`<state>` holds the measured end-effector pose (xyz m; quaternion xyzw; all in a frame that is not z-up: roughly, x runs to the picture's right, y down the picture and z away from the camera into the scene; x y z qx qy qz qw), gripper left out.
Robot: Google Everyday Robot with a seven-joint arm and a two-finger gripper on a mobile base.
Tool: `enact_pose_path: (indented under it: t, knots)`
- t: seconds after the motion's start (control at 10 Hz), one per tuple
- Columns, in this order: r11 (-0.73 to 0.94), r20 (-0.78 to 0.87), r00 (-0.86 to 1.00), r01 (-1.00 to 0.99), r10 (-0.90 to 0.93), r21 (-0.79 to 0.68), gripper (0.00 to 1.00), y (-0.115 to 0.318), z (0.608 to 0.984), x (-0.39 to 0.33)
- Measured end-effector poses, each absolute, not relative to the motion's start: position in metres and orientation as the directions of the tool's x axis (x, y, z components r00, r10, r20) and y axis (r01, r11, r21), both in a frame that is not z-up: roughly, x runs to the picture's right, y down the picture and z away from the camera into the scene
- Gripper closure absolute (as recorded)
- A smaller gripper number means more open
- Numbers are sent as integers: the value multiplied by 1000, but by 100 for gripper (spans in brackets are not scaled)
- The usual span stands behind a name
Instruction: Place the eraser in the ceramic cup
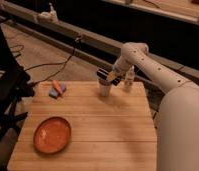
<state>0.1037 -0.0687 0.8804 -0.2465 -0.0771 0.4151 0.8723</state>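
Note:
The ceramic cup (pixel 105 90) stands upright near the far edge of the wooden table (pixel 93 125), whitish and tapered. My gripper (pixel 108 78) is right above the cup's rim, coming in from the right. It is opening to let go of the eraser (pixel 101 75), a black block that sticks out to the left of the gripper just over the cup's mouth. The eraser's lower end is at or just inside the rim; I cannot tell which.
A slim white bottle (pixel 128 80) stands just right of the cup, behind my arm. A small blue block with an orange piece (pixel 57 89) lies at the far left. An orange plate (pixel 52 135) sits front left. My arm's shell (pixel 180 125) fills the right side.

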Motion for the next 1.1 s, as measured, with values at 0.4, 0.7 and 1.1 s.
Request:
enact_pose_path:
  t: [0.4, 0.7, 1.1]
  knots:
    - [507, -53, 625, -677, 779, -534, 40, -60, 874, 90]
    - [516, -33, 613, -691, 789, -505, 40, -75, 863, 106]
    - [491, -17, 557, -746, 830, -450, 40, -97, 841, 138]
